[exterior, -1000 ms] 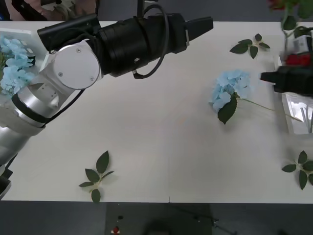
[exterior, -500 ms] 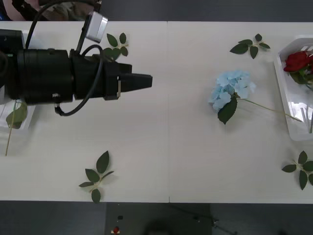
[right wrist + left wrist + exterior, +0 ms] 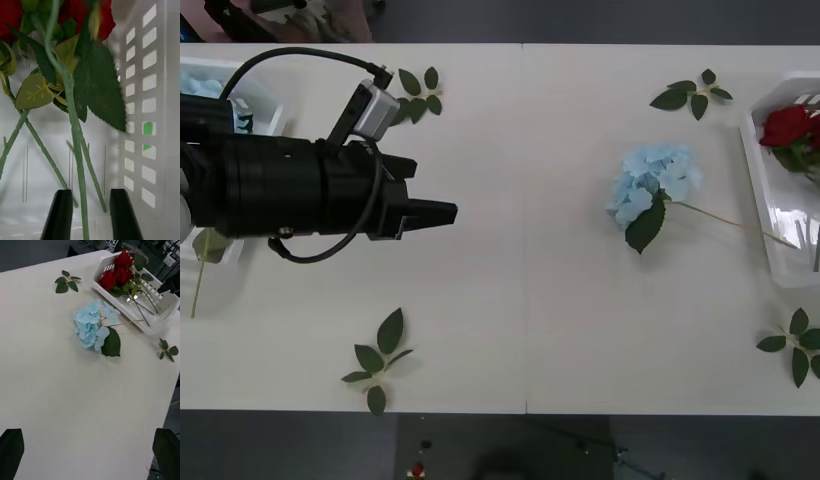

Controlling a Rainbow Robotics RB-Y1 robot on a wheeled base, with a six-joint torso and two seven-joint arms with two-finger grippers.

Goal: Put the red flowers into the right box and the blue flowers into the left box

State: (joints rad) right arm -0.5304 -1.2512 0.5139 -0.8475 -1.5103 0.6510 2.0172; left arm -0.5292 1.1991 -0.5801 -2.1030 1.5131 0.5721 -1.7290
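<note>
One of the blue flowers lies on the table right of centre, its stem reaching toward the right box. The left wrist view shows this same blue flower well ahead of my fingers. The red flowers lie in the right box; they appear as red flowers in the white box. My left gripper hovers open over the table's left half, pointing right, holding nothing. My right gripper is open inside the right box, with a green rose stem passing between its fingers. More blue flowers lie in the left box.
Loose leaf sprigs lie at the far left, far right, near left and near right. A stem with a leaf hangs out of the left box. Bare tabletop lies between my left gripper and the blue flower.
My left arm swung back from the far middle to the left and nearer. The right gripper left the front view beside the right box. A red rose now lies in that box.
</note>
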